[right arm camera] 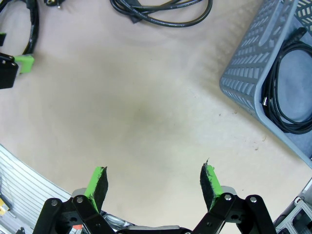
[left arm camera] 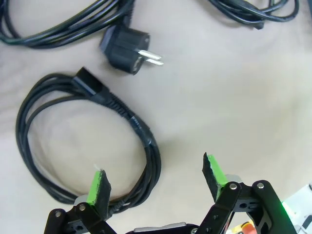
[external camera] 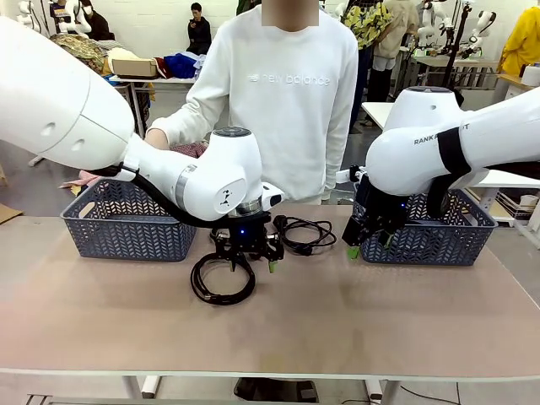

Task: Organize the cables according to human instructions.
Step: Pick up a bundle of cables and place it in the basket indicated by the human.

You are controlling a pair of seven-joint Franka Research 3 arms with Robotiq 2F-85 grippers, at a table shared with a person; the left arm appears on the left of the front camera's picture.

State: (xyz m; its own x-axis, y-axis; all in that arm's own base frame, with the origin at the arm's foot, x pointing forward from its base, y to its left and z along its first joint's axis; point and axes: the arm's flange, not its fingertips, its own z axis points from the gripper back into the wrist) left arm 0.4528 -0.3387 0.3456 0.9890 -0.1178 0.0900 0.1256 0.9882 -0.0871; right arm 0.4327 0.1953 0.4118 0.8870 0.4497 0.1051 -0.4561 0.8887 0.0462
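Note:
A coiled black cable [external camera: 221, 285] lies on the table just below my left gripper [external camera: 251, 263]. In the left wrist view that cable's loop [left arm camera: 29, 146] has its right side running between the green pads, and the left gripper [left arm camera: 156, 180] stands open over it without touching. A round two-pin plug [left arm camera: 127, 48] lies beyond the loop. Another cable [external camera: 305, 233] rests on the table in front of the person. My right gripper [external camera: 369, 247] hangs open beside the right basket [external camera: 430, 240]. In the right wrist view the right gripper [right arm camera: 155, 180] is over bare tabletop, and a coiled cable [right arm camera: 269, 97] lies inside the basket [right arm camera: 248, 68].
A second lattice basket [external camera: 126, 224] stands at the table's left. A person in a white sweatshirt [external camera: 287, 101] stands at the far edge, one hand near the left basket. Bare tabletop stretches along the near side.

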